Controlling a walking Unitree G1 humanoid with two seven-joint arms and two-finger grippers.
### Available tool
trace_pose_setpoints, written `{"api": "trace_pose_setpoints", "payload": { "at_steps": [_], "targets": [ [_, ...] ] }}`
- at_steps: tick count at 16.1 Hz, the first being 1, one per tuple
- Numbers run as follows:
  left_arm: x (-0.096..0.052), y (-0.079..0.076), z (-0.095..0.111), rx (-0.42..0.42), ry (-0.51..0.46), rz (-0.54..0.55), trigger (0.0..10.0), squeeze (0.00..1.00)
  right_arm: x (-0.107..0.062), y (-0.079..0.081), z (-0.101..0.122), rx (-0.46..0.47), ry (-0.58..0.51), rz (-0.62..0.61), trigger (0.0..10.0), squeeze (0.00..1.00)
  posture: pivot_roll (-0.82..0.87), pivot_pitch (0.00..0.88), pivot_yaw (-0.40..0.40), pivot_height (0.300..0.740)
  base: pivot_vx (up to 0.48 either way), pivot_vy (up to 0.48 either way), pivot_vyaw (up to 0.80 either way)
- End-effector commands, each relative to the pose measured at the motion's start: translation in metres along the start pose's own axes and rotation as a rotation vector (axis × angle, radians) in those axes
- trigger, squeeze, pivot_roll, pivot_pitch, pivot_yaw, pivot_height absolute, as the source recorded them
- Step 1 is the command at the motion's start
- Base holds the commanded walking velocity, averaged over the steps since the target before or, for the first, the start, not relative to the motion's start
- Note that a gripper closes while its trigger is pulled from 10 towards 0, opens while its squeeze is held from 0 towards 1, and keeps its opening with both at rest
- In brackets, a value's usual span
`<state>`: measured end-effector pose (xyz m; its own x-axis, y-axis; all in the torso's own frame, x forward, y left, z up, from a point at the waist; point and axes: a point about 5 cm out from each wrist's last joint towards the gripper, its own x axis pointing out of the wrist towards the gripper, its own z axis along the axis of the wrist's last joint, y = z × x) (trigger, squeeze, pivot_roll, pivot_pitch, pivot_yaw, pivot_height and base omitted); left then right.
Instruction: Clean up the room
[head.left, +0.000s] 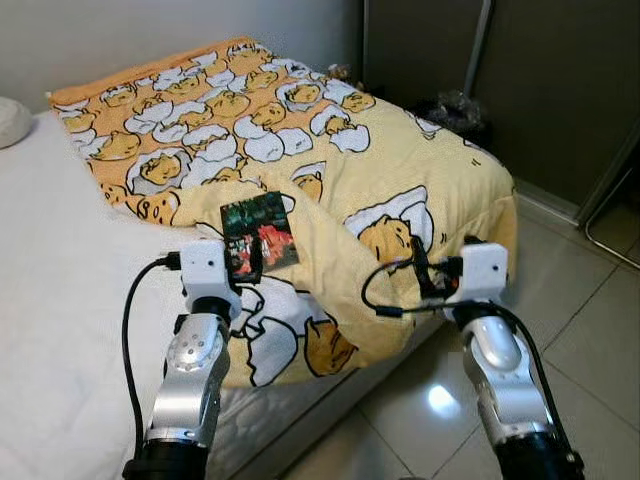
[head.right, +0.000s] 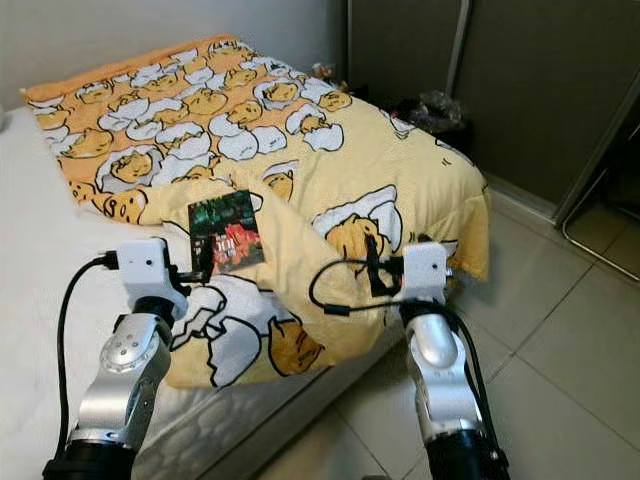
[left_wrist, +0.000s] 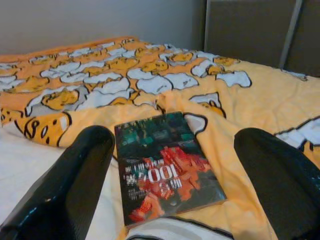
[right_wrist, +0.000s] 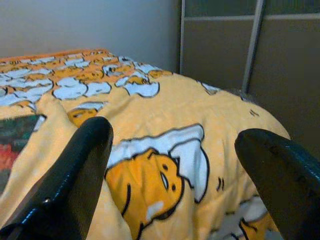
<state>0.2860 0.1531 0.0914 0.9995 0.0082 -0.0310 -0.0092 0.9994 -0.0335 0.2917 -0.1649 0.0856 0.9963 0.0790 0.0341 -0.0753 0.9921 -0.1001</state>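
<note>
A dark-covered book (head.left: 259, 232) lies flat on the yellow cartoon-print blanket (head.left: 400, 170) just ahead of the left gripper (left_wrist: 170, 165), whose fingers spread wide; the right gripper (right_wrist: 175, 170), also wide, hovers over the blanket's edge.

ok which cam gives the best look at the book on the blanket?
Left wrist view: the book lies large between the open left gripper fingers. Both eye views show it small; right wrist view catches just an edge.
</note>
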Motion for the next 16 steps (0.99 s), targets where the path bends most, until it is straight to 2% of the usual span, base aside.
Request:
{"api": "trace_pose_setpoints", "payload": {
  "at_steps": [1,7,9,11,13,14,16],
  "targets": [
    [0.003,-0.007,0.007,0.025,-0.022,-0.041,10.0,0.0,0.004,0.001,0.003,-0.016,-0.005,0.018,10.0,0.0,-0.16,0.0,0.125,0.74,0.45,0.0,0.0],
    [0.007,-0.009,0.008,0.014,-0.022,-0.054,10.0,0.0,0.005,0.004,0.001,-0.02,0.0,0.03,10.0,0.0,-0.16,0.0,0.129,0.74,0.459,0.0,0.0],
    [0.008,-0.01,0.008,-0.004,-0.023,-0.047,10.0,0.0,0.005,0.005,0.001,-0.019,0.0,0.034,10.0,0.0,-0.17,0.0,0.131,0.74,0.345,0.324,0.0],
    [0.008,-0.009,0.009,0.014,-0.03,-0.023,10.0,0.0,0.004,0.005,0.0,-0.036,0.003,0.045,10.0,0.0,-0.17,0.0,0.133,0.74,0.0,0.223,0.0],
    [0.009,-0.011,0.006,0.027,-0.009,-0.036,10.0,0.0,0.002,0.007,0.0,-0.028,0.0,0.054,10.0,0.0,-0.17,0.0,0.132,0.74,0.0,0.0,0.76],
    [0.016,-0.017,-0.003,0.035,0.066,-0.08,10.0,0.0,-0.002,0.007,-0.002,-0.006,0.006,0.044,10.0,0.0,-0.18,0.0,0.128,0.74,0.0,0.0,0.0],
    [0.028,-0.027,-0.01,0.02,0.144,-0.155,10.0,0.0,-0.007,0.006,-0.005,-0.013,0.02,0.049,10.0,0.0,-0.19,0.0,0.124,0.74,0.0,0.0,0.0]
  ]
}}
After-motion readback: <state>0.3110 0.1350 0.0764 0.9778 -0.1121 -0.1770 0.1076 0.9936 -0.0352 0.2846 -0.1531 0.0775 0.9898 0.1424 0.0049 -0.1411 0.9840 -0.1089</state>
